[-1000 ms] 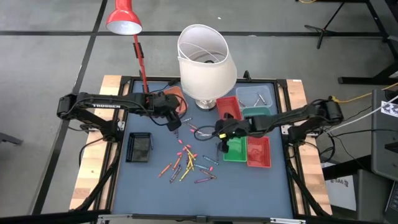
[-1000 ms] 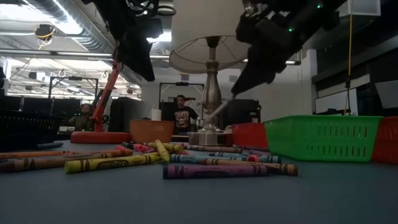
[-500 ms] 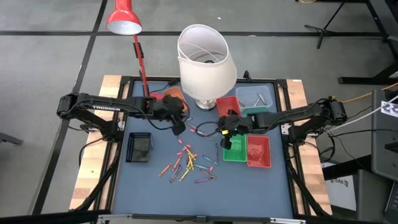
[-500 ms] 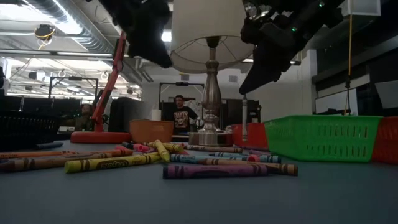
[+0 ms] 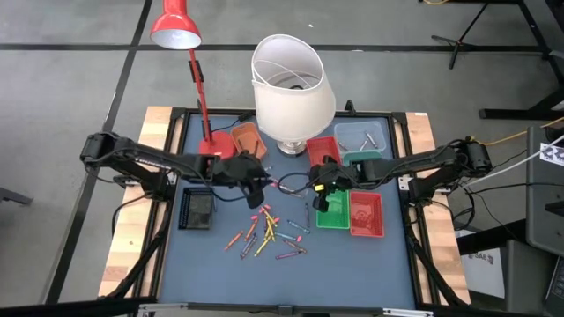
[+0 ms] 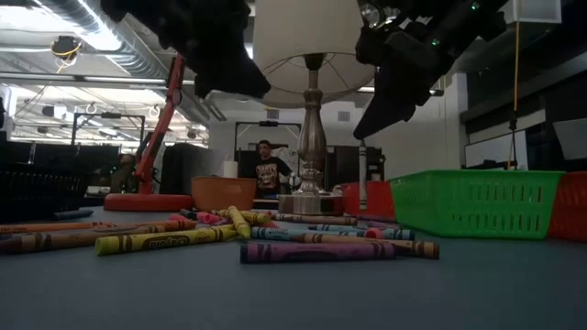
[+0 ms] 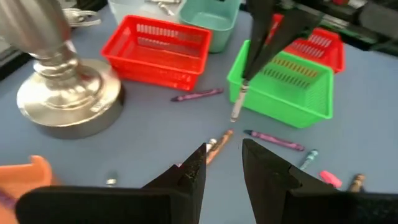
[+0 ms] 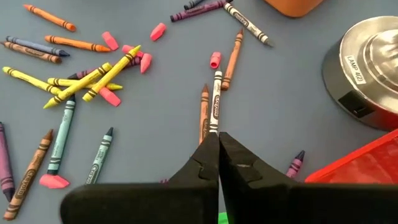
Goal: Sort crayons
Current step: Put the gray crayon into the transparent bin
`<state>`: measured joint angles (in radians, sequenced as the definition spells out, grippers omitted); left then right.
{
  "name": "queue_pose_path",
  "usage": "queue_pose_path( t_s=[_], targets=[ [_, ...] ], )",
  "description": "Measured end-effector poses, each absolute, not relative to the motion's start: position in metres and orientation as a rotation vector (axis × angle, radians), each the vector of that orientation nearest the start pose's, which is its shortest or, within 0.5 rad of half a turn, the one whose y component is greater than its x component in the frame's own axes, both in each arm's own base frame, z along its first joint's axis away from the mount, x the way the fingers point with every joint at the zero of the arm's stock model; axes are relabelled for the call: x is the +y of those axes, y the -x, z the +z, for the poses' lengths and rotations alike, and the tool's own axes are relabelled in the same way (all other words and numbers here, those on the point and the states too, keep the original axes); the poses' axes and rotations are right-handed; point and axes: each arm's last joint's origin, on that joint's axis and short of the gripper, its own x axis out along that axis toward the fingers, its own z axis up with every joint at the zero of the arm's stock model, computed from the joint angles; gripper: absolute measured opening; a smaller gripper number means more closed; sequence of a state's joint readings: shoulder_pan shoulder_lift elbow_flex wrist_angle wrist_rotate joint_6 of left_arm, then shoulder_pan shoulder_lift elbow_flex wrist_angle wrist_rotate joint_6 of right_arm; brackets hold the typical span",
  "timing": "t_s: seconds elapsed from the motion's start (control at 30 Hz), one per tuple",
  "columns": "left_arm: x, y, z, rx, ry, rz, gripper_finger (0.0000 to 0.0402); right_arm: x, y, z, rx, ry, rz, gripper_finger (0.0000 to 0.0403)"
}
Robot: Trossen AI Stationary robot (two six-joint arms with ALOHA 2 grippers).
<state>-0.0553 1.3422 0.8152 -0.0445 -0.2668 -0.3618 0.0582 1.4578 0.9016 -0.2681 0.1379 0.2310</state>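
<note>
Several crayons (image 5: 264, 231) in mixed colours lie scattered on the blue table between the arms; the right wrist view looks down on them (image 8: 93, 78). My right gripper (image 5: 321, 192) is above the table beside the green tray (image 5: 333, 211), shut on a grey-white crayon (image 7: 239, 99) that hangs below it (image 6: 360, 188). My left gripper (image 7: 224, 163) is open and empty, hovering above the far end of the crayon pile (image 5: 260, 188), its fingers slanting toward the trays. My right gripper pinches the grey-white crayon by its upper end (image 8: 214, 127) between its two fingers. The fingers slant down from the table's right side. The crayon hangs nearly upright below them, its lower end (image 7: 235, 115) clear of the table, just left of the green tray.
A white-shaded lamp (image 5: 291, 88) on a metal base (image 7: 65, 93) stands at the back. Red (image 5: 323, 151), teal (image 5: 361, 160) and clear (image 5: 362, 136) trays sit behind the green one, with another red tray (image 5: 367, 215) beside it. At the left are a black tray (image 5: 196, 210), an orange tray (image 5: 248, 136) and a red desk lamp (image 5: 176, 26).
My left gripper has moved toward the table's near edge and a little right, staying at about the same height, and has tipped up from pointing steeply down to a shallow slant. The crayon in my right gripper, slanted a second ago, now hangs nearly upright.
</note>
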Motion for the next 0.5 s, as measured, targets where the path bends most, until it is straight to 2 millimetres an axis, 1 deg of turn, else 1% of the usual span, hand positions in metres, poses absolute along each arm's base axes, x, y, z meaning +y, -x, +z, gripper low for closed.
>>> queue_pose_path(
  t_s=[0.17,0.27,0.5],
  targets=[
    [-0.016,-0.283,0.218,0.384,0.278,0.255,0.0089,0.013,-0.295,0.216,0.809,-0.136,-0.169,0.0000],
    [-0.018,-0.288,0.206,0.324,0.265,0.234,0.0089,0.013,-0.295,0.216,0.812,-0.136,-0.169,0.0000],
    [-0.019,-0.310,0.172,0.291,0.267,0.233,0.0089,0.013,-0.295,0.216,0.812,-0.136,-0.169,0.0000]
  ],
)
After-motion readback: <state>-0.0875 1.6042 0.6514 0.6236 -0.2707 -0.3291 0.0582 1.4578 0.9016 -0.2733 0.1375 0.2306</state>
